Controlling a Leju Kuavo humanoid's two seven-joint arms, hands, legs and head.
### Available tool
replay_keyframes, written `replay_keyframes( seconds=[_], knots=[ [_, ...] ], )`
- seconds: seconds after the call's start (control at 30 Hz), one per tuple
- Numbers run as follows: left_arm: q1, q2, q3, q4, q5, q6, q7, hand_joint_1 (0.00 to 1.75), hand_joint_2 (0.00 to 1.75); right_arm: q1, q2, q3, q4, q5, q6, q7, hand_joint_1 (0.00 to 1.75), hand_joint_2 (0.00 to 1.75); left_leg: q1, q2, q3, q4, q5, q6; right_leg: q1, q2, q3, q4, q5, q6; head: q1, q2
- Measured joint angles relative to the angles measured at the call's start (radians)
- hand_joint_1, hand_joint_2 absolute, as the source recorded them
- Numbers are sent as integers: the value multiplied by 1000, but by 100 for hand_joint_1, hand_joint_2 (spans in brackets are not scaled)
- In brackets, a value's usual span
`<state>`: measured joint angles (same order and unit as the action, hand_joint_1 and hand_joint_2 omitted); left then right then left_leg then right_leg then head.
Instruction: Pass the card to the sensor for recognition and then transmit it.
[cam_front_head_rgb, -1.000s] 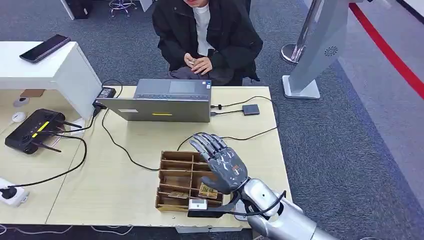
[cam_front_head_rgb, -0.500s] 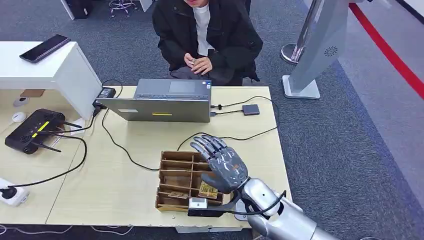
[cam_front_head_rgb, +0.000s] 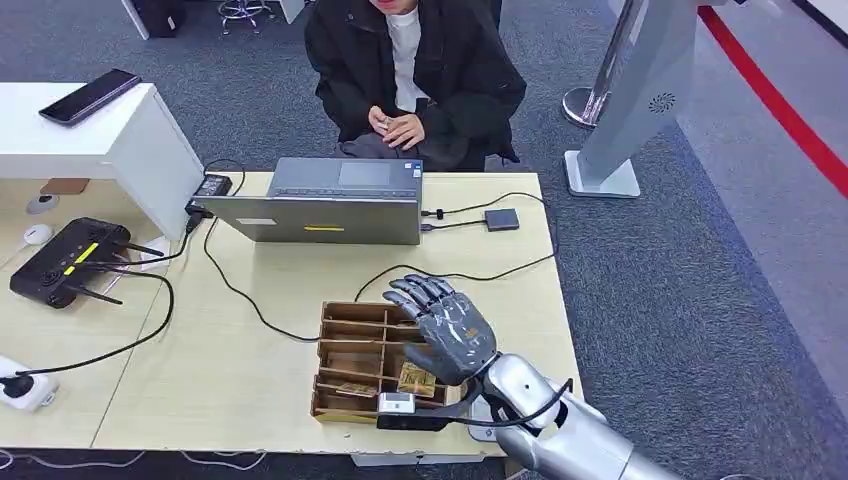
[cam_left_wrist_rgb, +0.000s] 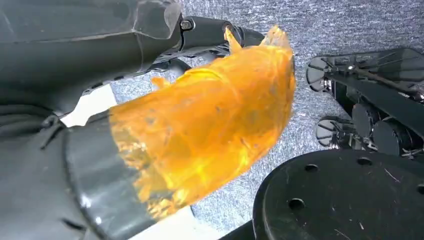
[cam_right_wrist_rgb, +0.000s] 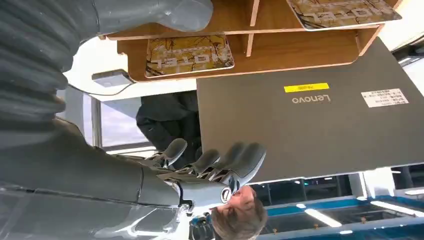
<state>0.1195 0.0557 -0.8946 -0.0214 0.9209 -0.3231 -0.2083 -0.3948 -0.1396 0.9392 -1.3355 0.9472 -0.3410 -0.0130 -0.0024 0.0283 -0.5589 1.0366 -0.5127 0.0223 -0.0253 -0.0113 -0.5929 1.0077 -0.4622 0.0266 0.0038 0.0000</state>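
Observation:
My right hand (cam_front_head_rgb: 448, 333) hovers open, fingers spread, over the right side of a wooden divider tray (cam_front_head_rgb: 345, 345) near the table's front edge. It holds nothing. A patterned card (cam_front_head_rgb: 415, 380) lies in a compartment just below the palm, and another card (cam_front_head_rgb: 355, 388) lies further left. The right wrist view shows both hotel cards (cam_right_wrist_rgb: 189, 55) (cam_right_wrist_rgb: 342, 12) in their slots, with the fingers (cam_right_wrist_rgb: 217, 160) apart and clear of them. A small dark sensor (cam_front_head_rgb: 502, 219) sits by the laptop on a cable. In the left wrist view my left hand (cam_left_wrist_rgb: 60, 60) is dark grey with a bright orange wrapping.
A grey laptop (cam_front_head_rgb: 330, 205) stands behind the tray, its cables trailing across the table. The small camera on my right wrist is over the tray's front edge. A person (cam_front_head_rgb: 410, 70) sits beyond the table. A remote controller is at the left.
My right hand has sunk slightly and drifted a little toward the tray's front right. Nothing else on the table has moved.

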Motion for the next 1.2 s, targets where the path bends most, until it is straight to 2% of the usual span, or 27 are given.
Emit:
replay_keyframes(
  seconds=[0.53, 0.67, 0.7, 0.93, 1.1, 1.2],
  knots=[
    [0, 0, 23, 0, -14, 0, 0, 0, 0, -5, 0, 0, 14, -6, 13, 0, 44, 175, 0, 0, 0, 0, 0, 0, 0, 0, 0, 0, 0, 0, 0, 0],
    [0, 0, 24, 0, -16, 0, 0, 0, 0, -5, 0, 0, 15, -8, 14, 0, 49, 175, 0, 0, 0, 0, 0, 0, 0, 0, 0, 0, 0, 0, 0, 0],
    [0, 0, 24, 0, -16, 0, 0, 0, 0, -6, 0, 0, 15, -8, 14, 0, 56, 175, 0, 0, 0, 0, 0, 0, 0, 0, 0, 0, 0, 0, 0, 0],
    [0, 0, 25, 0, -18, 0, 0, 0, 0, -7, 0, 0, 18, -12, 16, 0, 61, 175, 0, 0, 0, 0, 0, 0, 0, 0, 0, 0, 0, 0, 0, 0],
    [1, 0, 30, 0, -23, 0, 0, 0, 0, -9, 0, 1, 23, -14, 19, 0, 52, 175, 0, 0, 0, 0, 0, 0, 0, 0, 0, 0, 0, 0, 0, 0],
    [1, 0, 33, 0, -24, 0, 0, 0, 0, -11, 0, 2, 23, -15, 20, 1, 54, 175, 0, 0, 0, 0, 0, 0, 0, 0, 0, 0, 0, 0, 0, 0]
  ],
)
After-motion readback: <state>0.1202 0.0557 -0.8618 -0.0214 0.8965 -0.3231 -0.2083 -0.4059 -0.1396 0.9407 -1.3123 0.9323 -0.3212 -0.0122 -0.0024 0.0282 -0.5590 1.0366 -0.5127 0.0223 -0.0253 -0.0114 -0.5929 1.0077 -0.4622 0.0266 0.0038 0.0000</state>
